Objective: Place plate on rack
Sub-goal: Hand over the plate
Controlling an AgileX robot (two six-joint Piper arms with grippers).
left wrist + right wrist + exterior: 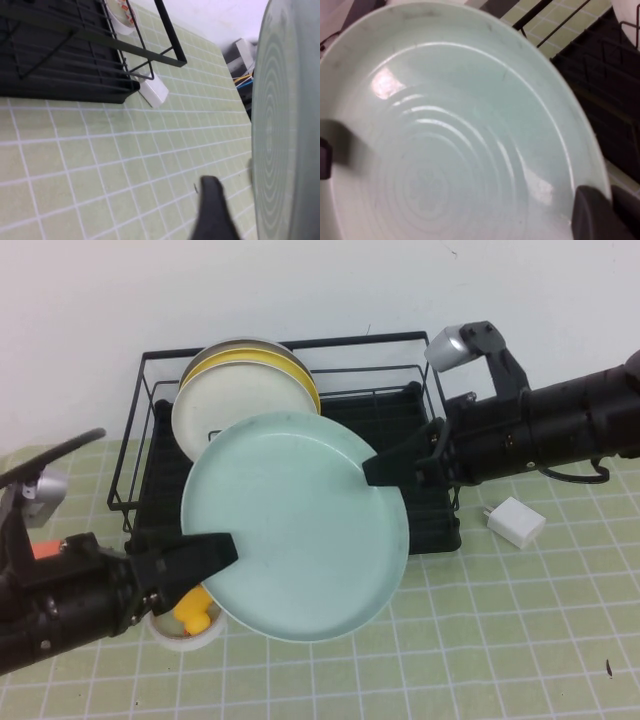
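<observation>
The pale mint-green plate (300,520) hangs tilted above the table in front of the black wire rack (420,338). My right gripper (385,465) is shut on the plate's far right rim; in the right wrist view its fingertips (592,210) pinch the rim of the plate (460,140), with the rack (615,100) behind. My left gripper (205,560) straddles the near left rim. In the left wrist view one finger (212,210) stands apart from the plate (280,125), and the other is hidden behind it.
A cream-white plate (235,400) and a yellow plate (290,365) stand in the rack's left end. A white block (516,521) lies right of the rack, also in the left wrist view (154,90). A small white bowl with yellow pieces (190,620) sits under the left gripper.
</observation>
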